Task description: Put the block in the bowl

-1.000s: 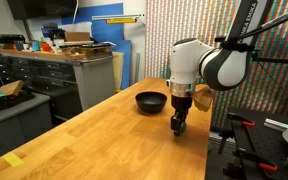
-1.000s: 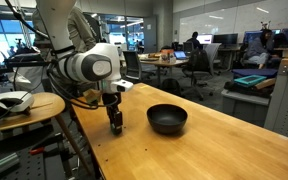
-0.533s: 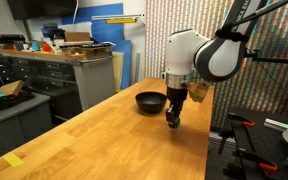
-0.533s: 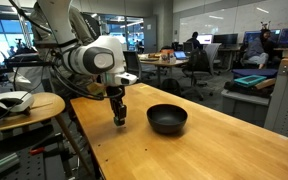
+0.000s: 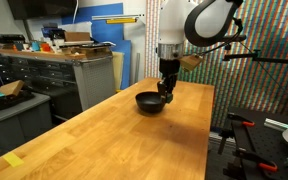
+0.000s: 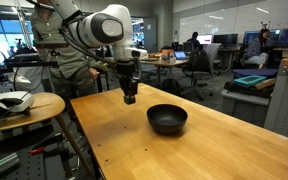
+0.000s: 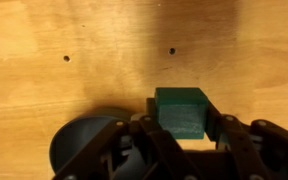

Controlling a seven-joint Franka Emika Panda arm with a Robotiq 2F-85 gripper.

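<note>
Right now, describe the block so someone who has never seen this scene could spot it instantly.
Start at the long wooden table and find the end effector raised above it near the black bowl. Clamped in it is the block: a small dark green cube, square-edged, unlike the wide round bowl.

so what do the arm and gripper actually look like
The arm is built of fat, rounded white segments with dark grey bands at the joints. The gripper at its end is black and slimmer. In the wrist view its fingers are black linkages with round pivots. No markings are legible.
</note>
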